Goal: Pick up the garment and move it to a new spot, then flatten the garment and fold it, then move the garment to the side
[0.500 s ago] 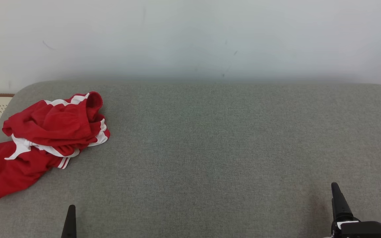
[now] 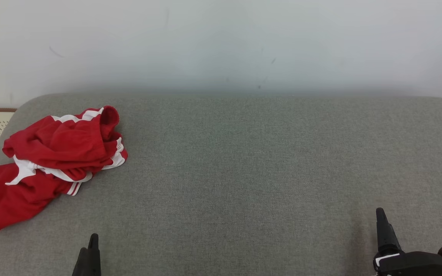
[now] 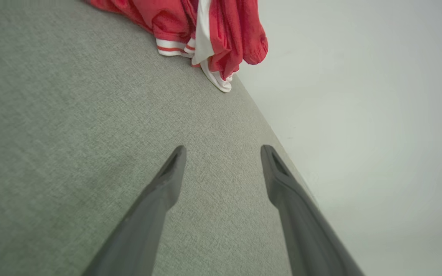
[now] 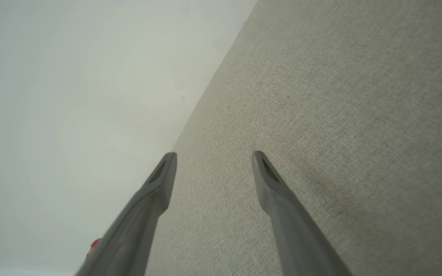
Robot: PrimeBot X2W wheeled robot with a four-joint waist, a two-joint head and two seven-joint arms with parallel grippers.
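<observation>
Left hand (image 3: 224, 149) and right hand (image 4: 214, 154), both spread and empty, had edged forward. Crumpled red-and-white fabric garment (image 2: 52, 161) remained untouched at the grey cloth counter's (image 2: 244, 172) left end; pickup pending.

Left gripper (image 3: 223, 147), right gripper (image 4: 214, 153): both splayed

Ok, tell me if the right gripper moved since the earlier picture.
Yes. In the head view the right gripper has shifted slightly left and up, toward the garment, which lies unchanged on the cushion.
</observation>
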